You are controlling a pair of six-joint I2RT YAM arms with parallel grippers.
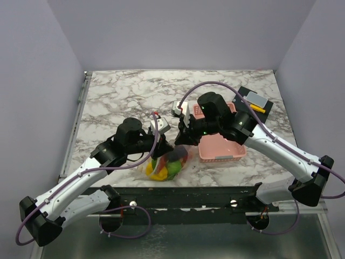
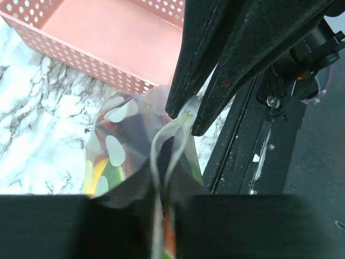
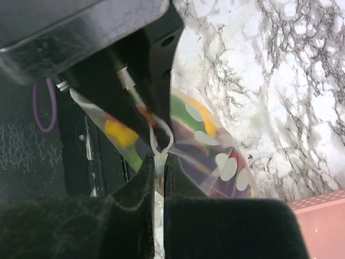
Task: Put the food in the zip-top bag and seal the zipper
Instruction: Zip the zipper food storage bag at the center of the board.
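Grip on zipper from both ends: right fingers clamped, left fingers nearly closed on it, likely tensioning for sealing; zip-top bag, food inside, at worktop's 6 o'clock edge.

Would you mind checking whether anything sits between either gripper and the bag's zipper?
Nothing visible does. The right gripper and the left gripper both pinch the zipper along the mouth of the zip-top bag, with the food inside it.

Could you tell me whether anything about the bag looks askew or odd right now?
Yes: the zipper of the zip-top bag bows into an open loop between the left gripper and right gripper, not pressed flat.
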